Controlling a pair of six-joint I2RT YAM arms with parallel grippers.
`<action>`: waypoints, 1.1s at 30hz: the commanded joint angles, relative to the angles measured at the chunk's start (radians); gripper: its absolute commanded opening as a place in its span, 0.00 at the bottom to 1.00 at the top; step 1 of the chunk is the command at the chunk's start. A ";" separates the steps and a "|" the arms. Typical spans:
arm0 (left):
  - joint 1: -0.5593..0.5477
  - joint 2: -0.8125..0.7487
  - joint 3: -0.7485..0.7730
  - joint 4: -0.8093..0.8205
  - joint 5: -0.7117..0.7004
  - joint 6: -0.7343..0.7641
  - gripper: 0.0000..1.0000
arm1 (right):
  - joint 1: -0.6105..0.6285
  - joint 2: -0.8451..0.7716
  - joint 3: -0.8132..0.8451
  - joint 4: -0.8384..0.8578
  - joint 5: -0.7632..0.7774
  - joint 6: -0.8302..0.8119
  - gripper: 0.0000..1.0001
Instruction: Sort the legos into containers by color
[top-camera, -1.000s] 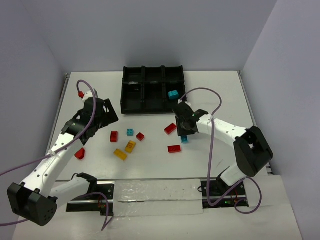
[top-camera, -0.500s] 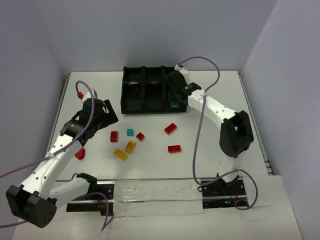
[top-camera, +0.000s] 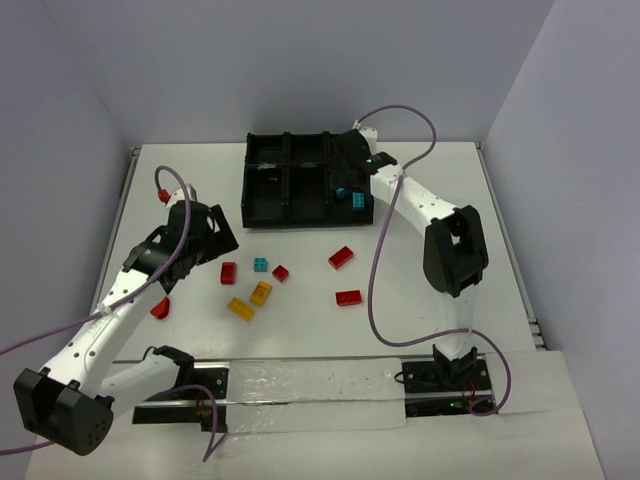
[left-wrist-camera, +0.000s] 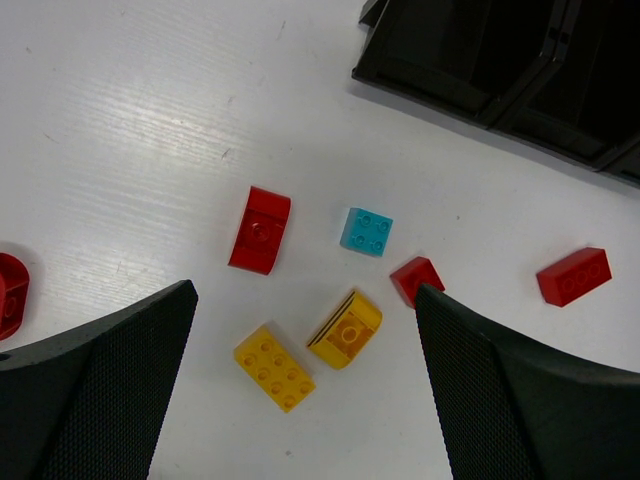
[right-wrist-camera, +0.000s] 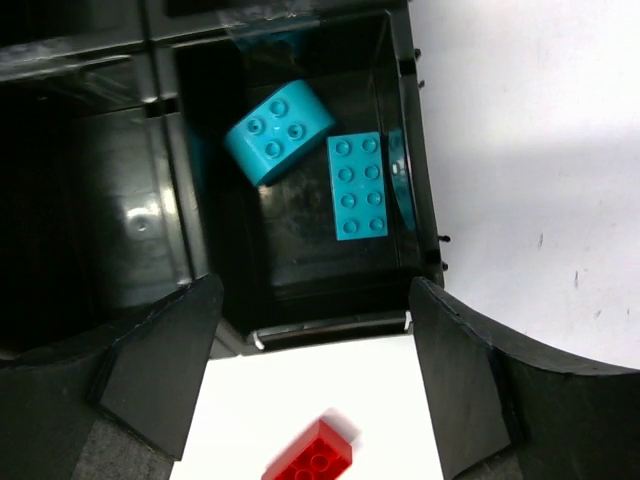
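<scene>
The right gripper (right-wrist-camera: 310, 310) is wide open over the tray (right-wrist-camera: 410, 100), where two teal bricks (right-wrist-camera: 278, 133) lie. The left gripper (left-wrist-camera: 305, 300) is wide open too.

1. Worktop (top-camera: 430, 290): plain white.
2. Divided tray (right-wrist-camera: 195, 210): glossy black throughout.
3. In one tray compartment: cyan rounded brick (right-wrist-camera: 277, 133) and cyan flat brick (right-wrist-camera: 358, 185), the same shade.
4. Loose on the worktop, red: red curved brick (left-wrist-camera: 260, 229), red small brick (left-wrist-camera: 416, 279), red long brick (left-wrist-camera: 573, 276).
5. Loose, yellow: yellow curved brick (left-wrist-camera: 345, 329), yellow flat brick (left-wrist-camera: 274, 367).
6. Loose, cyan: cyan square brick (left-wrist-camera: 366, 231).
7. Left end effector (left-wrist-camera: 305, 295): fingers (left-wrist-camera: 110, 390) black with a fine mesh pattern.
8. Left arm (top-camera: 95, 335): white links, black joints.
9. Cable (top-camera: 402, 109): purple.
</scene>
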 joint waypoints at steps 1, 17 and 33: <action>-0.002 0.005 -0.018 0.021 0.010 -0.034 0.98 | 0.036 -0.124 -0.002 0.000 0.003 -0.025 0.82; 0.027 0.006 0.028 -0.098 -0.150 -0.175 0.98 | 0.482 -0.057 -0.067 0.014 -0.086 0.116 0.94; 0.098 -0.064 0.006 -0.076 -0.090 -0.183 0.98 | 0.521 0.220 0.157 -0.020 -0.149 0.169 0.89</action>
